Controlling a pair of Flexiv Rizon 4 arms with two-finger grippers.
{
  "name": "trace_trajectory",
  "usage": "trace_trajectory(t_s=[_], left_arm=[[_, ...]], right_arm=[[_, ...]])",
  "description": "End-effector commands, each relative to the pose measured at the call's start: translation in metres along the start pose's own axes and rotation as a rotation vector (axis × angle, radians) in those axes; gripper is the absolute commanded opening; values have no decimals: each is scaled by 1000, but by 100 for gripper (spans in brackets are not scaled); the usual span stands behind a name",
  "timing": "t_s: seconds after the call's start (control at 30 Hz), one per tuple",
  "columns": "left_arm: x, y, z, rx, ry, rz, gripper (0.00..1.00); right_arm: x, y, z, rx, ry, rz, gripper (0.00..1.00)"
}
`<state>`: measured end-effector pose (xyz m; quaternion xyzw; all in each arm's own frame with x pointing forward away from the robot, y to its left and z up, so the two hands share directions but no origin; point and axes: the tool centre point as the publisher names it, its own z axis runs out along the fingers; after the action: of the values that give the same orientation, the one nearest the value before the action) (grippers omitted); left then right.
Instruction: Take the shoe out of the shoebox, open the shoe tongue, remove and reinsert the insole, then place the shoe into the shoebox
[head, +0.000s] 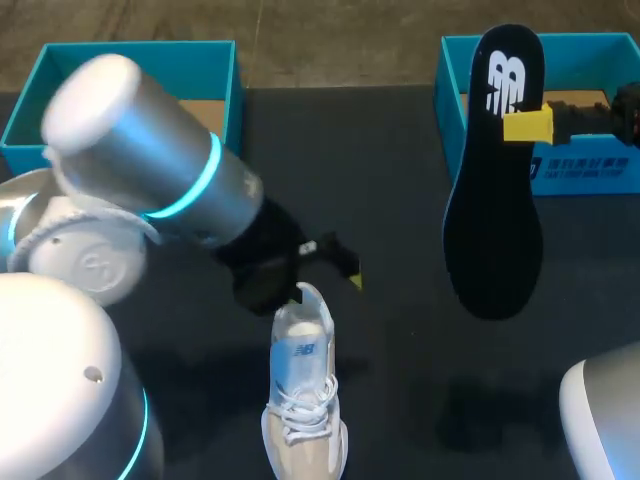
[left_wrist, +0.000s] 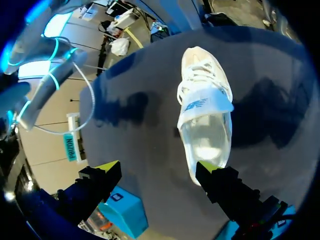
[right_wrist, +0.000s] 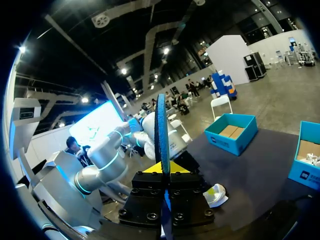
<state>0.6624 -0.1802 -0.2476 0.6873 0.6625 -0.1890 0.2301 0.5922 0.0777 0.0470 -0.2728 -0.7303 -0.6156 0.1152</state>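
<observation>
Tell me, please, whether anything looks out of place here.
Only the long black insole: it hangs in the air, pinched in the right tool, instead of lying inside the white lace-up sneaker.

We appear to be working in a large exhibition hall rather than a home. The right wrist view shows a high, dark ceiling hung with ducts and spot lamps above a broad concrete floor. Our dark table holds teal shoeboxes.
</observation>
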Motion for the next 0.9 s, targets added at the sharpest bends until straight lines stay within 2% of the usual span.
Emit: trace_trajectory(t_s=[0.03,0.5,0.7,0.83,0.9], left_arm=[[22,-3,-45,17,-240,4,100],[22,-3,-45,17,-240,4,100],[32,4,-60,-26,-396,13,100],[39,12,-75,-14,-542,41,100],[42,15,-80,-25,-578,32,100]], right_arm=[[-1,5,2,9,1,3,0],[-1,5,2,9,1,3,0],[-1,5,2,9,1,3,0],[-1,5,2,9,1,3,0],[-1,5,2,9,1,3,0]])
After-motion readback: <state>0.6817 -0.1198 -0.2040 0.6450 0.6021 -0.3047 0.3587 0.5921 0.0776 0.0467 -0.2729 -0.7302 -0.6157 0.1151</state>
